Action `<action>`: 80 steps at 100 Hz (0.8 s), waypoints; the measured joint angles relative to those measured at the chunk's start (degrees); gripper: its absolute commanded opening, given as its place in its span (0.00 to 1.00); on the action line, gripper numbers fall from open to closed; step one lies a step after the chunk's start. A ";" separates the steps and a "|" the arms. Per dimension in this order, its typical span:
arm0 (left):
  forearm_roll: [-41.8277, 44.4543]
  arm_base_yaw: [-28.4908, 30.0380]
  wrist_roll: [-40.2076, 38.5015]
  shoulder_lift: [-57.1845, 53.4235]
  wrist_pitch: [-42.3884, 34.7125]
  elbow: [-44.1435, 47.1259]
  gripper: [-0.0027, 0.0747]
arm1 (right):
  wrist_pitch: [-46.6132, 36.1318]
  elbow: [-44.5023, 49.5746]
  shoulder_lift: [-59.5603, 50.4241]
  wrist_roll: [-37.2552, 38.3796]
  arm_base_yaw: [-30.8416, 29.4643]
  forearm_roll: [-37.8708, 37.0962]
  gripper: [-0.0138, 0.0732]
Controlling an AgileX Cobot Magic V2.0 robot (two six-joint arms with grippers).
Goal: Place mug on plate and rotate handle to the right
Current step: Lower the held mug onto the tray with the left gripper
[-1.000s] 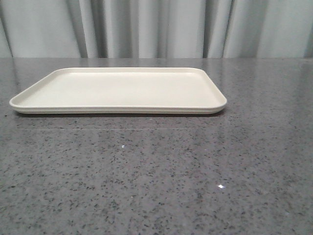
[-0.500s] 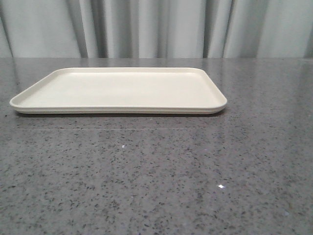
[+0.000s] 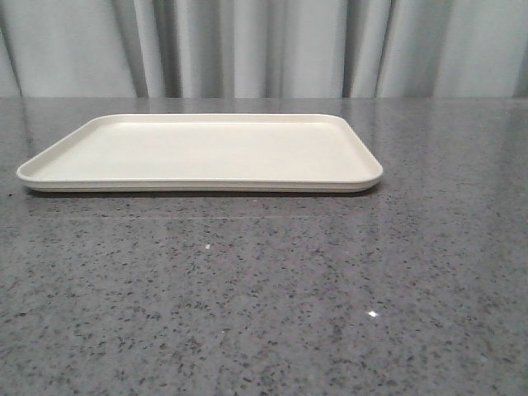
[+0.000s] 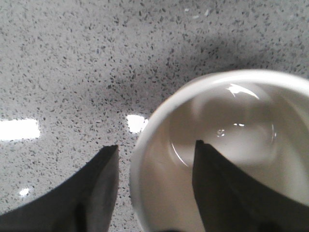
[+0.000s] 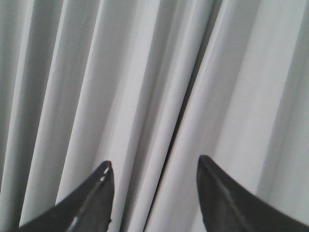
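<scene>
- Straddling the rim of the mug (image 4: 227, 150), your left gripper (image 4: 155, 181) has one finger inside the bowl and the other outside the wall, over the stone table (image 4: 72, 63).
- Grip state, left: the jaws stand apart with the mug wall between them. You cannot tell from the wrist view whether the pads already press on the wall, so treat the hold as unconfirmed.
- Mug location: it is under the left claw on the speckled table and does not appear in the front view. The handle is not visible in any view, so its heading is unknown.
- Grip state, right: your right gripper (image 5: 153, 193) is spread wide, holds nothing and points at the grey curtain (image 5: 145, 72), away from the work.
- Step in hand, as judged: the pick-up of the mug. Placement and handle rotation are both outstanding.
- Next move calls for: closing on the wall, a straight lift, then a carry over to the plate (image 3: 198, 150).
- Edges: the plate has a low raised rim all round; keep the mug base above it on entry.
- Open room: the plate surface is bare and far wider than the mug, and nothing stands on the table ahead of it in the front view.
- Risk, as judged: a one-wall pinch may let the mug tilt on lifting.
</scene>
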 measured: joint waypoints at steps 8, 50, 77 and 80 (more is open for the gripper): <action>0.00 0.00 0.00 0.00 0.00 0.34 0.33 | 0.00 0.00 0.00 0.00 0.00 0.00 0.62; 0.16 0.00 0.32 -0.13 -0.15 0.22 0.01 | 0.00 0.00 0.00 0.00 0.00 0.00 0.62; -1.30 0.00 1.20 -1.69 -0.36 -1.28 0.01 | -0.47 0.00 0.00 0.00 0.00 0.00 0.62; -1.46 0.00 1.41 -1.83 -0.45 -1.84 0.01 | -0.46 0.00 0.00 0.00 0.00 0.00 0.62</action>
